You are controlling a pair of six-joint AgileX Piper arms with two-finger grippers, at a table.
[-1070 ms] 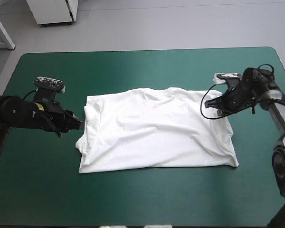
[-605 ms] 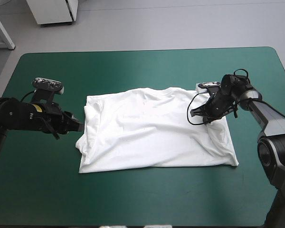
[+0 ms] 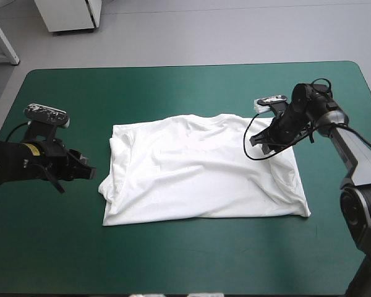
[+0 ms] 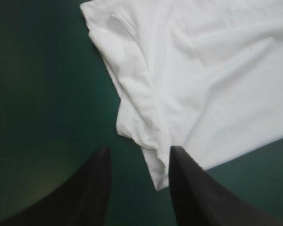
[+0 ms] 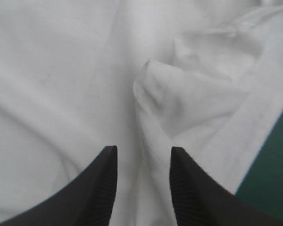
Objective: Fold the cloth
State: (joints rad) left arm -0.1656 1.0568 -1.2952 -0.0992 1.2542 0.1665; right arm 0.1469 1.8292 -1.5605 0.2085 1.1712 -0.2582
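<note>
White T-shirt (image 3: pixel 204 170) is lying spread flat at the middle of the teal-green cover (image 3: pixel 173 86), its left edge doubled under in a soft fold. I am holding my left gripper (image 4: pixel 139 151) high over bare cover just left of that edge, fingers standing apart and gripping nothing. My right gripper (image 5: pixel 144 149) is hovering over the T-shirt's far right part, fingers likewise parted and empty, with a raised wrinkle lying just ahead of them.

light: bright, even | shadows: soft along T-shirt (image 3: pixel 204 167) folds | left wrist view: teal-green cover (image 4: pixel 37 94) dim
</note>
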